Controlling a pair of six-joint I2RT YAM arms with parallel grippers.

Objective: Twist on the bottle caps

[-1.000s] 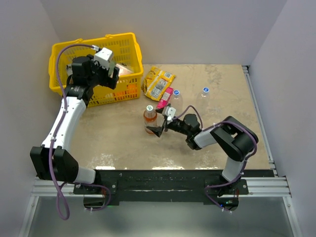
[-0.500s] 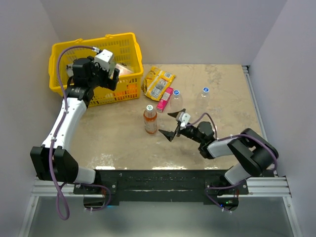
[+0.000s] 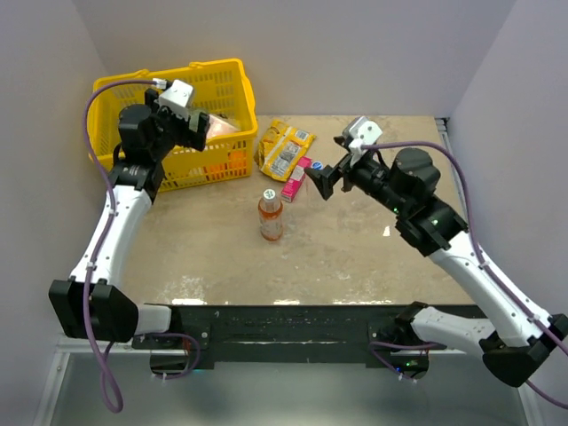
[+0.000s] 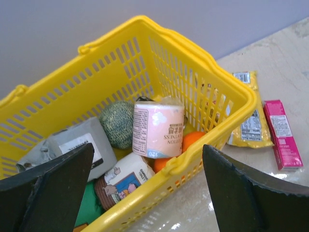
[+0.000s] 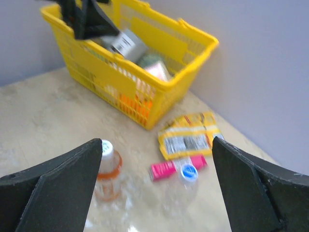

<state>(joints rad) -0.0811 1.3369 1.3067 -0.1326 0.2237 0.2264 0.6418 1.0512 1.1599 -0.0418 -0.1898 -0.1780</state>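
An orange drink bottle stands upright mid-table with a whitish cap on it; it also shows in the right wrist view. A clear bottle with a blue cap stands beside the pink packet; its cap just shows in the top view. The other clear bottle is hidden behind my right arm. My right gripper is open and empty, raised above these bottles. My left gripper is open and empty over the yellow basket.
The yellow basket at the back left holds a paper roll pack, oranges and other goods. A yellow snack bag and a pink packet lie between the basket and the bottles.
My right arm has risen from low beside the orange bottle and swung up and back to the right. My left gripper has shifted slightly over the basket.
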